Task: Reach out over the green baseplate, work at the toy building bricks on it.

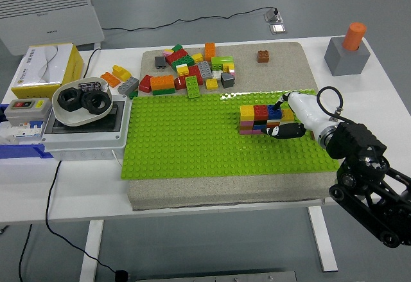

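The right hand's (283, 120) dark fingers (286, 130) curl against the right end of a small stack of bricks (259, 119), though whether they truly clamp a brick cannot be made out. The stack, yellow, red and blue on top, runs left to right on the green baseplate's (186, 141) right half, immediately left of the fingertips. Only the right arm is in reach; loose bricks (186, 70) lie at and just beyond the plate's far edge.

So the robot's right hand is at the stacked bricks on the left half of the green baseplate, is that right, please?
Not quite: the head view shows the right hand at the stacked bricks on the right half of the green baseplate, not the left.
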Controlling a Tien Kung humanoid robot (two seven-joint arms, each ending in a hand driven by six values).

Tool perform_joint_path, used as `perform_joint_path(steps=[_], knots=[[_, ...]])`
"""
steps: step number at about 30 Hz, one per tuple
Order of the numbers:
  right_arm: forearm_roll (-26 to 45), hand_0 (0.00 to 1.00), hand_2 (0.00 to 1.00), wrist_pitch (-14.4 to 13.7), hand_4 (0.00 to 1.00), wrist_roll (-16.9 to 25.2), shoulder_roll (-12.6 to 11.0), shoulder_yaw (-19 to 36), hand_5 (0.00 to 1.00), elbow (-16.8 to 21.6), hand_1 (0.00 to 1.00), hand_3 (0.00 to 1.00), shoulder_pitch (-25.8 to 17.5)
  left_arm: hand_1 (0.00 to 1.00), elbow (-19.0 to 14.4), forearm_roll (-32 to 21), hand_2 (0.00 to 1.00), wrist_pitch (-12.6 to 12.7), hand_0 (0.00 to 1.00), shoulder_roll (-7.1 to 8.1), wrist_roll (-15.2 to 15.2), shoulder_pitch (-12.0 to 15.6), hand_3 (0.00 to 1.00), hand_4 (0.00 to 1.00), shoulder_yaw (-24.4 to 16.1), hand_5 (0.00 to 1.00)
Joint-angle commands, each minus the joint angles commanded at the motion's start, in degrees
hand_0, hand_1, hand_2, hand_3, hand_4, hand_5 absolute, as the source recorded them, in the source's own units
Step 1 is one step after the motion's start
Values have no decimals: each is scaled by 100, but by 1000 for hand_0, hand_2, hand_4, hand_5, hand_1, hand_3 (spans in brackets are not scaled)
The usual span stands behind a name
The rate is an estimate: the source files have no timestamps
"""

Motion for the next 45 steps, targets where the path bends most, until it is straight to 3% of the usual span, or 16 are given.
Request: perform_joint_path(steps=[13, 17, 20, 25, 32, 33, 35, 38, 39, 44, 45], knots=[[-93, 806, 835, -136, 917, 53, -59, 77, 552, 300, 794, 652, -8, 704, 4, 0, 612, 7, 772, 0, -2, 11, 463, 560, -2, 443], [-45, 805, 834, -326, 912, 176, -63, 159, 545, 440, 793, 653, -76, 703, 4, 0, 612, 14, 773, -1, -4, 10, 462, 561, -1, 445], [128, 805, 834, -667, 912, 401, -86, 296, 545, 572, 793, 653, -257, 703, 5, 0, 612, 14, 773, 0, -4, 9, 462, 561, 8, 445], [726, 800, 831, -1295, 905, 946, -100, 474, 534, 517, 791, 652, -702, 703, 4, 0, 611, 12, 772, -2, -7, 13, 462, 560, 20, 444], [2115, 763, 802, -2360, 891, 2212, -21, 872, 510, 549, 762, 652, -1227, 703, -3, 0, 611, 33, 772, -19, -25, 33, 462, 560, 61, 445], [2356, 655, 683, -2488, 770, 2431, 8, 970, 358, 583, 637, 632, -1243, 703, -6, 0, 611, 38, 772, -26, -29, 36, 463, 559, 74, 447], [2806, 655, 683, -2708, 770, 2818, 50, 1149, 358, 666, 637, 632, -1237, 703, -15, 0, 611, 45, 772, -40, -36, 36, 463, 559, 117, 447], [3398, 655, 683, -2819, 770, 3254, 52, 1286, 358, 756, 637, 632, -1199, 703, -30, 0, 611, 45, 772, -46, -44, 34, 463, 559, 189, 447], [3556, 588, 607, -2838, 755, 3374, 46, 1311, 346, 767, 525, 611, -1189, 703, -36, 0, 612, 44, 770, -46, -46, 33, 471, 557, 211, 448], [4493, 588, 607, -2875, 755, 3993, 22, 1284, 346, 618, 525, 611, -1218, 703, -67, -86, 612, 16, 770, -52, -30, 42, 471, 557, 312, 448], [4644, 572, 587, -2874, 791, 4071, 30, 1260, 403, 573, 491, 595, -1233, 701, -69, -99, 615, 12, 772, -49, -21, 44, 474, 558, 310, 447]])
